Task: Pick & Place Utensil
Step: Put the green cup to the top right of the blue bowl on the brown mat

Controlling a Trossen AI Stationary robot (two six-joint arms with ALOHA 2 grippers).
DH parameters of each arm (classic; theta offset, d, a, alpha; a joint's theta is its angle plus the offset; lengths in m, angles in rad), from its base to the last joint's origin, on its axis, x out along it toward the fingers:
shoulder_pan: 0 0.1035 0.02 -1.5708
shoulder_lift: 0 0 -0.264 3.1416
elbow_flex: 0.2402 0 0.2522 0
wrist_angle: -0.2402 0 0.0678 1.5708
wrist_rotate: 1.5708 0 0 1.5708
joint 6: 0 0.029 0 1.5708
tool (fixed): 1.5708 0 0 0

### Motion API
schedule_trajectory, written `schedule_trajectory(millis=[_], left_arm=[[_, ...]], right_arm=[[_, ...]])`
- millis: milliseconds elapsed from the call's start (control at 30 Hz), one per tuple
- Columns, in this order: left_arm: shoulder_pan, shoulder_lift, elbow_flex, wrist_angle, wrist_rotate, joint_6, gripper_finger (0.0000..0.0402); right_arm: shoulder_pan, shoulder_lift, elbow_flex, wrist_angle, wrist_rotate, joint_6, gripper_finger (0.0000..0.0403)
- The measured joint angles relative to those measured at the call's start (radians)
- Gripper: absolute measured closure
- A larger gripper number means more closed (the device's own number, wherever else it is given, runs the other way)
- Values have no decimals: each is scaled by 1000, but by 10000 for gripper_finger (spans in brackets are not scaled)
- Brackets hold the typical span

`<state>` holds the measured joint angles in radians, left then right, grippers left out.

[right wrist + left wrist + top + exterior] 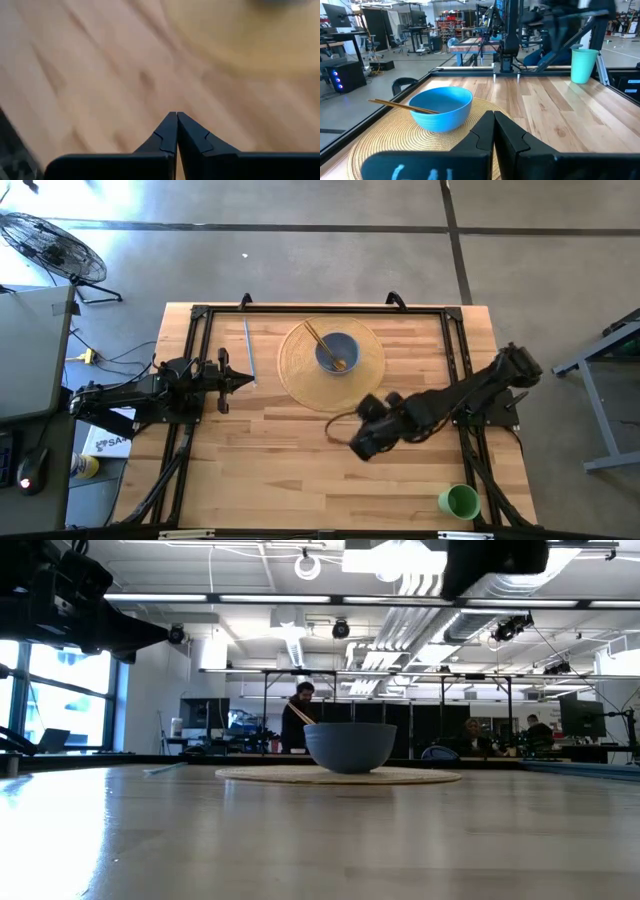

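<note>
High view gives you the whole layout: a butcher-block wooden table (300, 470) framed by black rails, standing on a grey concrete floor (300, 260) crossed by dark seams. A floor fan (50, 245) sits off the table's far left corner, and a grey desk (30, 350) with a mouse runs along the left edge of the picture. In the low view you look across the tabletop into an open workshop with ceiling ducts, strip lights, tall windows on one side and benches behind; a person (300, 715) stands at the back and another sits farther along.

On the table, the round woven placemat (330, 362) lies toward the far edge, near the middle. The blue bowl (337, 352) sits on it, and the wooden chopsticks (322, 346) lean inside it, their upper ends sticking out over the rim toward the far left. A thin light-blue rod-like utensil (248, 348) lies flat on the bare wood just left of the mat; you cannot tell its exact kind. A green cup (460, 501) stands upright at the near right corner.

Your left arm reaches in from the left side, level and well above the table, with the left gripper (245, 383) pointing toward the mat's edge, its tip near the rod's near end; its fingers are pressed together on nothing. Your right arm stretches diagonally from the right rail, and the right gripper (355, 448) hangs over bare wood just nearer than the mat, fingers also closed and empty.
</note>
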<state>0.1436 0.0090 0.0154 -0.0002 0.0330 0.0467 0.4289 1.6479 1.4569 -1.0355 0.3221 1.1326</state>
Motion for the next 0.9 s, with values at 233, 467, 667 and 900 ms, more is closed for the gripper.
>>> schedule_trajectory(millis=[233,467,667,900], left_arm=[[0,0,0,0,0,0,400],[0,0,0,0,0,0,400],[0,0,0,0,0,0,400],[0,0,0,0,0,0,400]], right_arm=[[27,248,300,-293,-354,27,403],[-19,358,311,-454,-647,-31,395],[-23,360,190,-410,-812,-35,371],[-27,360,57,-402,-1016,-40,308]])
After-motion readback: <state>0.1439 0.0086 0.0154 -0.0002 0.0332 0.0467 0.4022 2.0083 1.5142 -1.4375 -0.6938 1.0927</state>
